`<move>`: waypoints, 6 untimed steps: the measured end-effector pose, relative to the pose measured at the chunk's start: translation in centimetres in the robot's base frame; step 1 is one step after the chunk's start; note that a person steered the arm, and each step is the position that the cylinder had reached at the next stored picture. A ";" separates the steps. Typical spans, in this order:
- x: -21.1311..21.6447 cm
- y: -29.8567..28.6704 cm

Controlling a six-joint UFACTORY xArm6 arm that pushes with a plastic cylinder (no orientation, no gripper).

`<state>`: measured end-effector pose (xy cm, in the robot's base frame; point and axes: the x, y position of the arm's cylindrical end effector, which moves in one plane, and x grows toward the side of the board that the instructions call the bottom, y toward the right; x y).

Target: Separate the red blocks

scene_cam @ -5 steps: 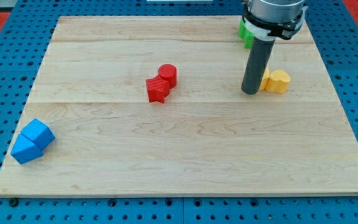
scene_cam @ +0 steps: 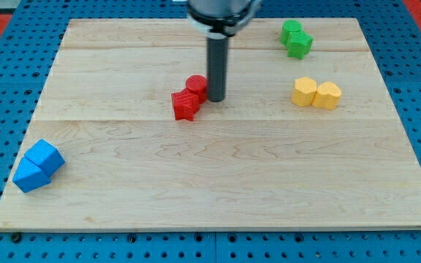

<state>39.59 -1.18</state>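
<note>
Two red blocks sit touching near the board's middle: a red cylinder (scene_cam: 195, 85) and, just below-left of it, a red star-shaped block (scene_cam: 186, 106). My tip (scene_cam: 216, 98) stands on the board right beside the cylinder's right side, touching or nearly touching it. The dark rod rises straight up from there to the view's top.
Two green blocks (scene_cam: 296, 38) lie at the top right. Two yellow blocks (scene_cam: 316, 93) lie at the right. A blue cube and a blue triangular block lie at the bottom left near the wooden board's (scene_cam: 218, 190) edge. Blue pegboard surrounds the board.
My tip has moved left, from beside the yellow blocks to the right side of the red cylinder. The blocks have not visibly moved.
</note>
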 end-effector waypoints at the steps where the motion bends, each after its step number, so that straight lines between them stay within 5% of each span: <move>1: -1.5 -1.2; 5: -4.7 -7.0; 6: -3.6 -3.4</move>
